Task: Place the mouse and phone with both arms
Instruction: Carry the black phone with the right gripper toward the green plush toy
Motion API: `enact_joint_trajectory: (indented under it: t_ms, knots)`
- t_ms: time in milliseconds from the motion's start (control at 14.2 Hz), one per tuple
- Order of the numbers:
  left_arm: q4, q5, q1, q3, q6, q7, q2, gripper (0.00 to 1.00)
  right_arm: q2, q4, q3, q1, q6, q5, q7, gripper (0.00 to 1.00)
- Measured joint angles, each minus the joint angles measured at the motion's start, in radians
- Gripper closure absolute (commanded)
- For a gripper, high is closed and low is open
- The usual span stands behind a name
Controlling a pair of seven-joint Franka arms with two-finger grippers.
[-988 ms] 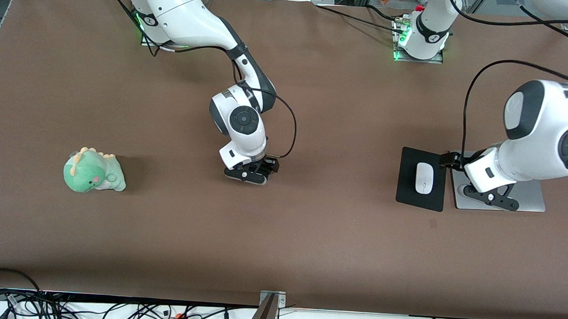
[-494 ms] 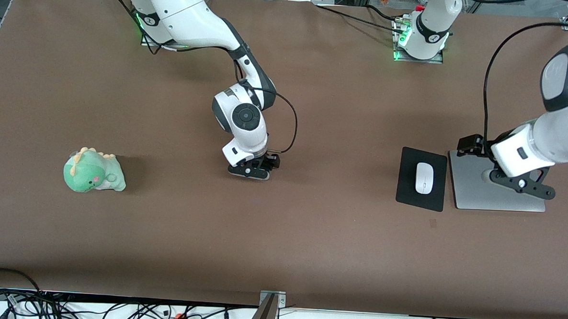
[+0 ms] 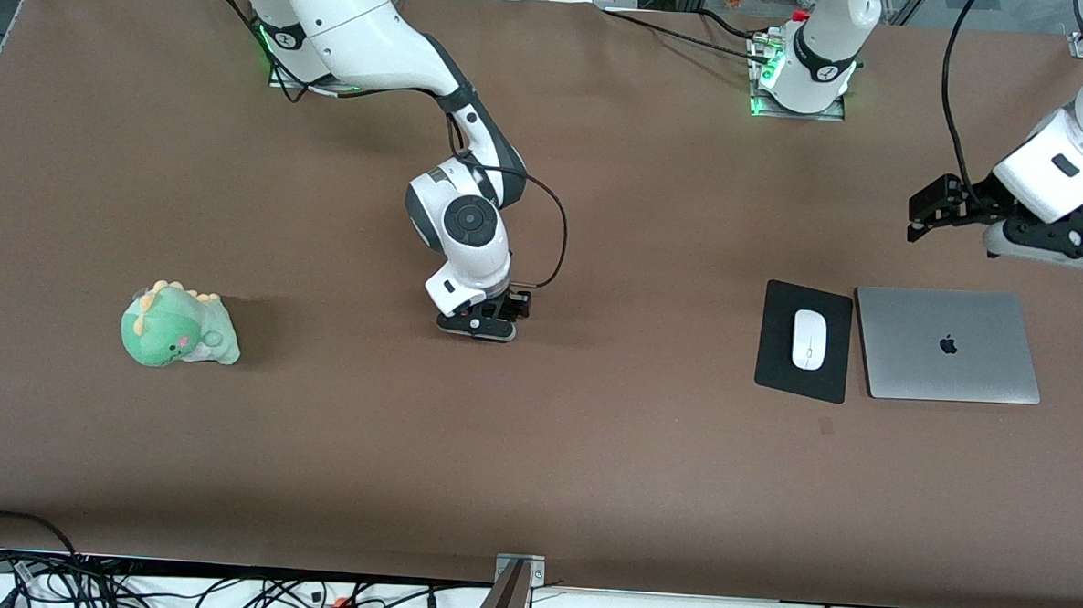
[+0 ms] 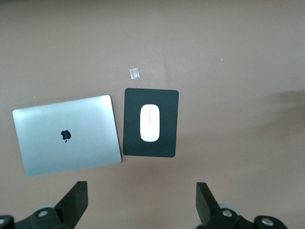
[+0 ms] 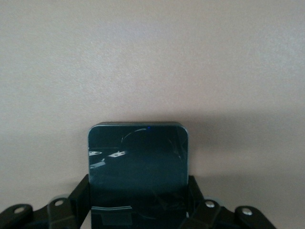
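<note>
The white mouse (image 3: 809, 339) (image 4: 149, 122) lies on a black mat (image 3: 777, 355) (image 4: 164, 100) toward the left arm's end of the table. My left gripper (image 3: 1051, 246) (image 4: 141, 193) hangs open and empty, up in the air over bare table beside the laptop. At the middle of the table my right gripper (image 3: 478, 327) (image 5: 138, 191) is down at the surface. It is shut on the black phone (image 5: 138, 152), with a finger against each long side. In the front view the right hand hides the phone.
A closed silver laptop (image 3: 946, 344) (image 4: 66, 134) lies beside the mat. A green dinosaur plush (image 3: 179, 327) sits toward the right arm's end. A small pale marker (image 4: 135, 73) is stuck on the table, nearer the front camera than the mat.
The left arm has risen off the laptop and swung away toward its base, uncovering the laptop. The right gripper has settled a little lower and shut on the phone.
</note>
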Motion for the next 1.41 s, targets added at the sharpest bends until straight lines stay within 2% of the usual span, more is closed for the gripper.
enact_joint_trajectory:
  t_ms: [71,141,282,565,847,1129,1412]
  knots:
    - [-0.002,0.000,0.000,-0.002,0.000,-0.017,-0.002,0.00,0.002,0.000,-0.002,0.000,0.000,0.000,-0.005,0.74]
    - [-0.003,0.000,0.000,-0.004,0.000,-0.025,0.000,0.00,0.003,0.000,-0.004,-0.001,0.000,0.000,-0.013,0.81]
    - [0.005,0.000,-0.001,-0.007,0.004,-0.030,0.008,0.00,0.002,0.009,-0.013,-0.008,-0.028,0.000,-0.044,0.86]
    - [0.073,0.000,0.000,-0.009,-0.042,-0.034,0.037,0.00,-0.002,0.103,-0.020,-0.098,-0.204,0.007,-0.211,0.88]
    - [0.078,0.000,-0.001,-0.010,-0.049,-0.037,0.057,0.00,-0.040,0.109,-0.025,-0.218,-0.280,0.045,-0.441,0.91]
    - [0.080,0.000,-0.001,-0.010,-0.049,-0.040,0.068,0.00,-0.136,-0.022,-0.032,-0.345,-0.239,0.046,-0.608,0.91]
    - [0.087,0.000,-0.005,-0.012,-0.048,-0.043,0.076,0.00,-0.226,-0.262,-0.033,-0.448,-0.010,0.046,-0.710,0.91]
